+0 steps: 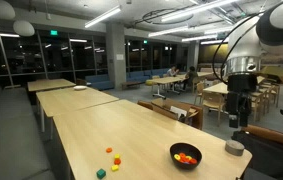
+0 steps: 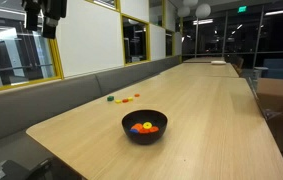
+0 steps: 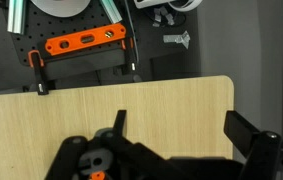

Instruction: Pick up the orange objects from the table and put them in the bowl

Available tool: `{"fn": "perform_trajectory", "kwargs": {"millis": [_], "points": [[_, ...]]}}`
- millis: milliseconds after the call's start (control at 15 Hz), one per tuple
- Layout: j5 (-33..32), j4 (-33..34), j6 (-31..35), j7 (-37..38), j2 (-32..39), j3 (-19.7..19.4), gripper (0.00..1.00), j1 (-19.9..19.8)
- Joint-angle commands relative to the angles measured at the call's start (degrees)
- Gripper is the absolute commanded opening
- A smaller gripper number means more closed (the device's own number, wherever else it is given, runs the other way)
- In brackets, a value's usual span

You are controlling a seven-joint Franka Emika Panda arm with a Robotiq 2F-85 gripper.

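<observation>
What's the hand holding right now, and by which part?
Nothing. The hand is open, fingers wide apart, with only bare table showing between them in the wrist view. In both exterior views it hangs raised, clear of the bowl.

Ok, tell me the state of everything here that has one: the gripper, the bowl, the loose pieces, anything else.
Gripper: jaws open, holding nothing, raised off the table.
Bowl: upright, coloured pieces inside, orange among them.
Orange pieces: lying loose on the table, outside the bowl.
Grey container: upright near the table's edge; contents cannot be told.
</observation>
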Motion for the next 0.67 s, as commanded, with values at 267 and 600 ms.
{"fn": "perform_trajectory", "kwargs": {"millis": [267,600], "points": [[0.73,0.35,-0.37,-0.90,-0.12,1.04,1.00,-1.45],[-1.23,1.09,7.03,-0.13,5.00,4.16,1.00,-2.61]]}}
